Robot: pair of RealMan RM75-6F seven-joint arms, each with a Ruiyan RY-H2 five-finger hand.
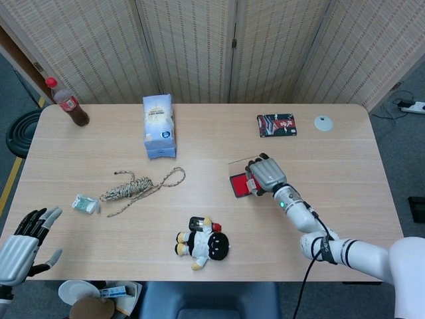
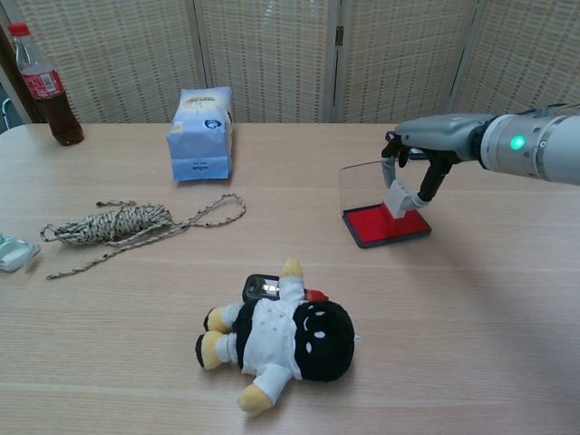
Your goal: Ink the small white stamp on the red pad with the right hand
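The red ink pad (image 2: 376, 226) (image 1: 238, 185) lies open at the table's right-centre, its clear lid (image 2: 360, 186) standing up behind it. My right hand (image 2: 426, 148) (image 1: 263, 175) hangs over the pad and pinches the small white stamp (image 2: 397, 198), whose lower end sits at or just above the red surface. In the head view the hand partly hides the stamp. My left hand (image 1: 23, 242) hovers off the table's near-left corner with fingers spread, holding nothing.
A plush doll (image 2: 281, 337) lies on a phone (image 2: 261, 288) near the front. A coiled rope (image 2: 118, 223), a blue-white pack (image 2: 200, 132), a cola bottle (image 2: 42, 83), a red-black card case (image 1: 276, 125), a grey disc (image 1: 323, 123) and a small wrapper (image 1: 85, 203) are spread around.
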